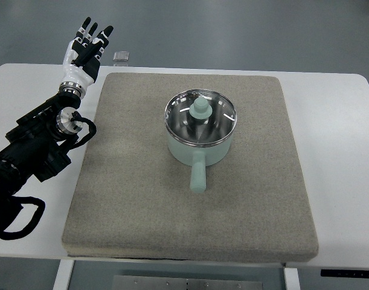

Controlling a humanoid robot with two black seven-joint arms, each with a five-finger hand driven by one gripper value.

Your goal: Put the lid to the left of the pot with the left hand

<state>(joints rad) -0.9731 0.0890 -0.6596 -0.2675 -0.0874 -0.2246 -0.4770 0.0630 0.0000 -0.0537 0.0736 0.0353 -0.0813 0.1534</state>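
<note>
A white table (pixel 344 121) is filling the view, and a large grey mat (pixel 130 199) is lying over most of it, reaching close to the near table edge. Near the mat's middle a pale green pot (pixel 199 148) is sitting upright, its long handle (pixel 198 175) pointing toward the near side. The glass lid (pixel 200 118) is resting on the pot, closing it, with its green knob (pixel 200 109) standing up at the centre.

The left hand (pixel 86 45) is hovering over the far left corner of the table, just off the mat's edge, fingers stretched out straight and close together, gripping nothing. Its dark arm is coming in from the left edge; no right arm is showing. The lid is lying to the right of this hand and nearer, well apart from it, so the reach probably needs to be running rightward and toward the near side to the knob. Left of the pot a broad strip of mat is lying bare, giving ample room for setting the lid down. A small clear object (pixel 121 57) is sitting just beyond the mat's far edge, near the hand
</note>
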